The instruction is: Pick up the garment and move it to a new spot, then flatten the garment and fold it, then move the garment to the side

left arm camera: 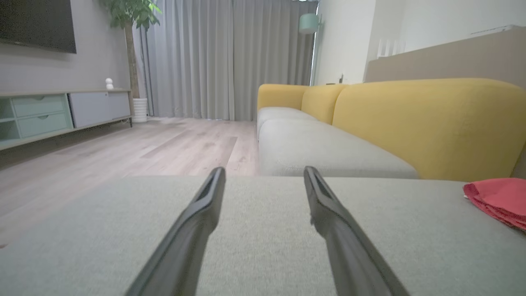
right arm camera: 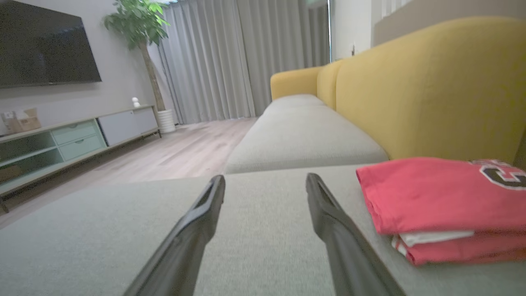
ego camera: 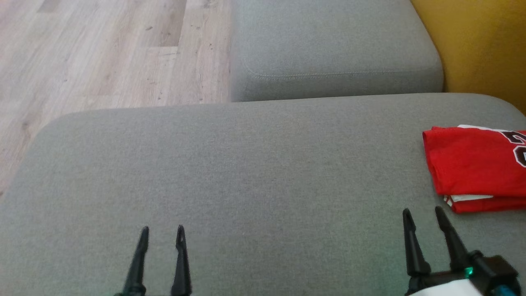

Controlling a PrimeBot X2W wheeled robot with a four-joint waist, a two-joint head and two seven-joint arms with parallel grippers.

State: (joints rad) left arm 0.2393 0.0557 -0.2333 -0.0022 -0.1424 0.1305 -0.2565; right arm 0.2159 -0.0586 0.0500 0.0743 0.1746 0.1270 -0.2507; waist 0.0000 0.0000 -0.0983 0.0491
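The garment is a red shirt with white trim and dark lettering, folded into a neat stack at the right edge of the grey cushion. In the right wrist view the garment lies just right of my fingers; in the left wrist view the garment shows far right. My right gripper hovers open, empty, a short way in front and left of the stack. My left gripper is open and empty near the cushion's front left.
A second grey seat cushion lies beyond, with a yellow sofa back to the right. Wooden floor runs along the left. A TV cabinet, a potted plant and curtains stand across the room.
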